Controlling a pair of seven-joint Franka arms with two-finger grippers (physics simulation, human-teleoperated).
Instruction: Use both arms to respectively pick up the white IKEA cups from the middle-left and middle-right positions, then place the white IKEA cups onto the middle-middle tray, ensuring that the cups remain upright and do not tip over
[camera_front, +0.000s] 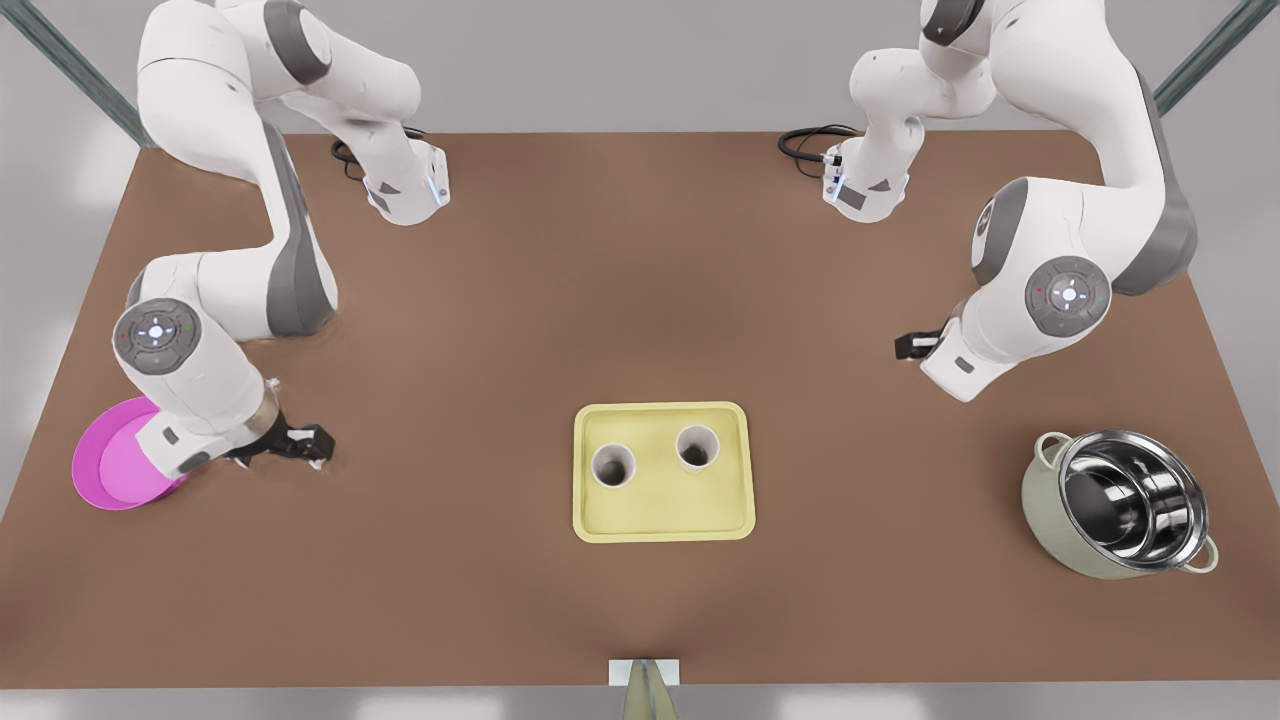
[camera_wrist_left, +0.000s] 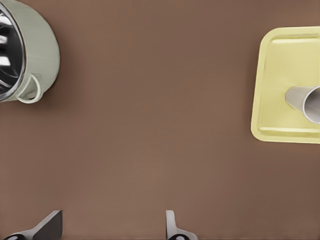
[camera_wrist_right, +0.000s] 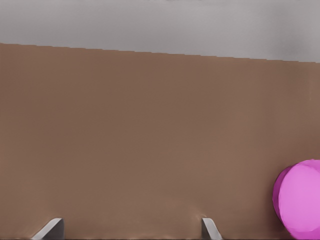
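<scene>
Two plain white tapered cups, greyish inside, upright side by side on pale yellow tray; left gripper and right gripper both spread open, apart from tray.

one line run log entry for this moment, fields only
cups: both white cups upright on yellow tray | left gripper: open, near pot | right gripper: open, beside magenta plate

Brown table, yellow tray mid-front, magenta plate, steel-lined pot
</scene>
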